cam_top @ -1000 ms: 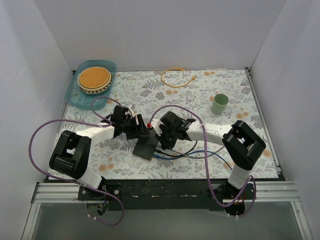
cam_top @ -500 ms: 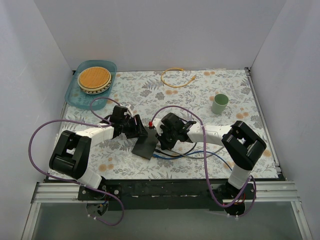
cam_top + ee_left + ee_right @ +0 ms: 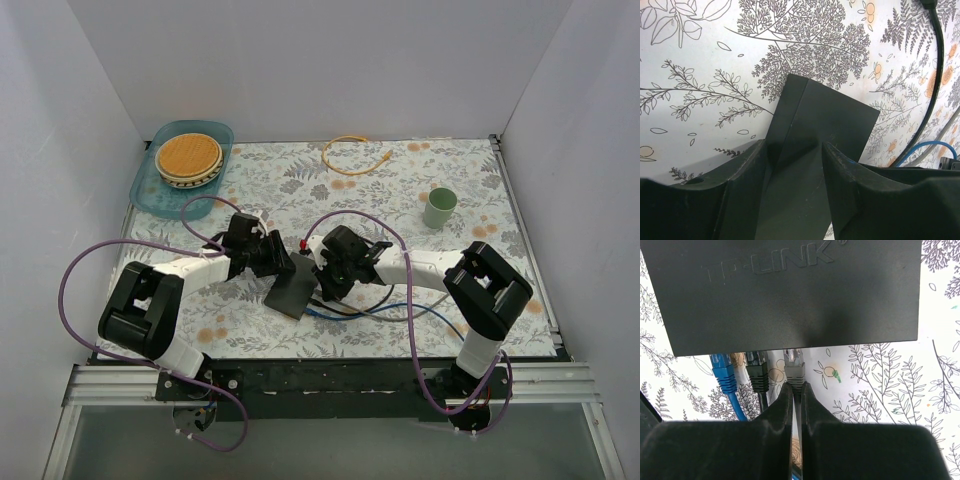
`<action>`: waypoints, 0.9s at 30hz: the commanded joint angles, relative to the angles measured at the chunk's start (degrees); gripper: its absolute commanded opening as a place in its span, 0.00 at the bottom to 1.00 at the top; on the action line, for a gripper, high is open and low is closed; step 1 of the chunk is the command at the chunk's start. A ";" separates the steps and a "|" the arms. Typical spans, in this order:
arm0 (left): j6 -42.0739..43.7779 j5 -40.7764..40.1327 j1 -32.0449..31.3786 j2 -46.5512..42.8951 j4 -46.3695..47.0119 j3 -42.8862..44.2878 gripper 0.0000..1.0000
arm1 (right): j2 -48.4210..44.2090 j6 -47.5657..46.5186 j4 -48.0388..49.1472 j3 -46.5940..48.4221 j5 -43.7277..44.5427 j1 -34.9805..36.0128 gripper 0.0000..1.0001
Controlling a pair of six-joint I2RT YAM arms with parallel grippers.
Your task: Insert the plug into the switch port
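- Overhead, a table under a floral cloth (image 3: 400, 180) sits between white walls, and two robot arms reach in from 6 o'clock.
- Near the middle of the cloth lies the switch (image 3: 292, 292), a thin matte black box set askew, with TP-LINK raised on its top face.
- The left gripper (image 3: 792, 150) meets the switch from 9 o'clock. Its fingers (image 3: 747, 172) straddle the box and are still closing, so it is not yet clasped on the switch.
- The right gripper (image 3: 796, 387) is at 3 o'clock of the switch. Its fingers are pressed together and pinch the rear of the grey plug (image 3: 794, 371).
- The grey plug's clear tip meets the socket edge of the switch. How far in it sits cannot be told.
- In the right wrist view, a black plug (image 3: 758, 371) is just beside the grey one at 9 o'clock, and a blue plug (image 3: 722, 372) is beyond that. Both have their tips at the same edge.
- A blue cable (image 3: 350, 313) trails from the switch toward 3 o'clock across the cloth.
- At 10 o'clock a teal tray (image 3: 150, 198) holds a round tan dish (image 3: 188, 155).
- At 12 o'clock a yellow cable (image 3: 324, 152) lies in a loose loop.
- At 2 o'clock a green cup (image 3: 439, 207) stands upright, well apart from the arms.
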 commanded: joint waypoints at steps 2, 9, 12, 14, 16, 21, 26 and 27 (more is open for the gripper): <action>-4.79 6.83 -4.35 -2.43 -0.43 -1.34 0.44 | -1.37 3.24 10.97 4.79 -0.01 0.20 0.01; -5.76 6.92 -5.75 -2.60 -0.34 -1.42 0.41 | -1.46 4.03 12.02 5.23 1.83 0.20 0.01; -5.93 7.45 -6.45 -2.34 -0.34 -1.25 0.40 | -1.29 3.59 13.07 5.67 2.01 0.20 0.01; -6.11 8.06 -6.72 -2.16 -0.26 -1.07 0.40 | -1.02 3.06 13.86 5.93 2.10 0.20 0.01; -6.28 8.68 -7.07 -1.99 -0.26 -1.07 0.39 | -1.11 2.71 14.48 5.93 2.10 0.20 0.01; -6.99 9.21 -7.86 -2.07 -0.34 -1.16 0.38 | -1.99 2.80 18.17 5.23 1.84 0.20 0.01; -7.07 9.21 -8.48 -2.51 -0.43 -1.34 0.36 | -3.04 3.07 20.72 5.06 1.57 0.20 0.01; -7.07 9.21 -8.74 -2.51 -0.35 -1.34 0.36 | -3.22 3.06 21.07 5.23 1.31 0.20 0.01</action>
